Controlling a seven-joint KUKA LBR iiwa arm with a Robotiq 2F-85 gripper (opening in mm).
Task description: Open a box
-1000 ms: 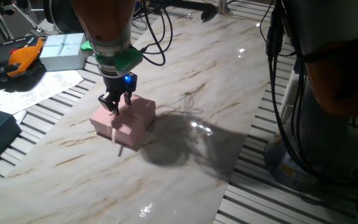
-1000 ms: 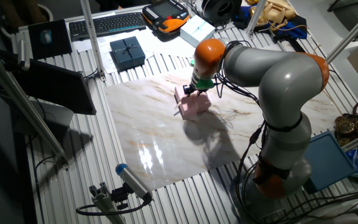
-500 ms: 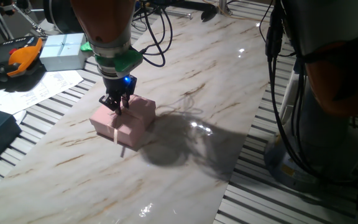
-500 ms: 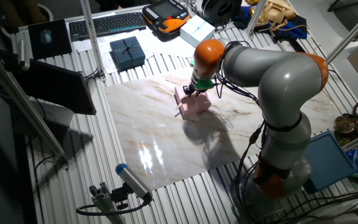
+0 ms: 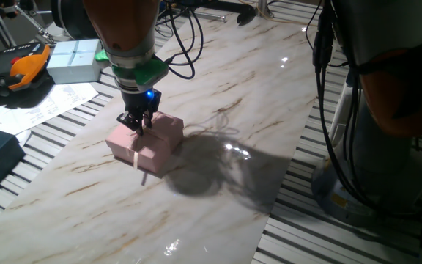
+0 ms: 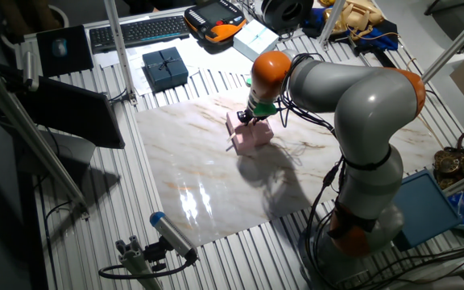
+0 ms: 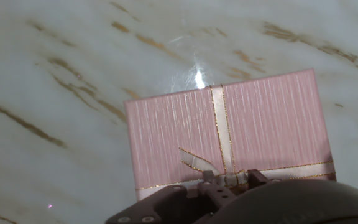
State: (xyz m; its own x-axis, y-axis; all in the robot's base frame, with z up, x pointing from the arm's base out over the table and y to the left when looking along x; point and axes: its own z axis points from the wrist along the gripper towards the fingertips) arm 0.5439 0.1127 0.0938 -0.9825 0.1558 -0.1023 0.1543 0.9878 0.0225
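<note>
Jaws (image 5: pixel 138 123) down on top of the box (image 5: pixel 146 144), fingers drawn partly together right at the ribbon bow (image 7: pixel 213 169). From the hand view the two finger tips sit a little apart around the knot, so they look part open, and my read is that they are pinching the bow, though the actual contact is hidden under the hand. The box sits directly beneath the jaws on the marble worktop (image 5: pixel 226 198), its far edge running away ahead of the fingers.

Progress: early. The lid is on, flush with the base on every side I can see, no gap, no white lining showing. Ribbon is tied. Everything that counts is left: loosen or lift by the bow, raise the lid, clear it off.

Looks-wise, a small square pale-pink box with fine ribbed texture, cream ribbon with a gold edge crossing it, one tail trailing down the near side.
</note>
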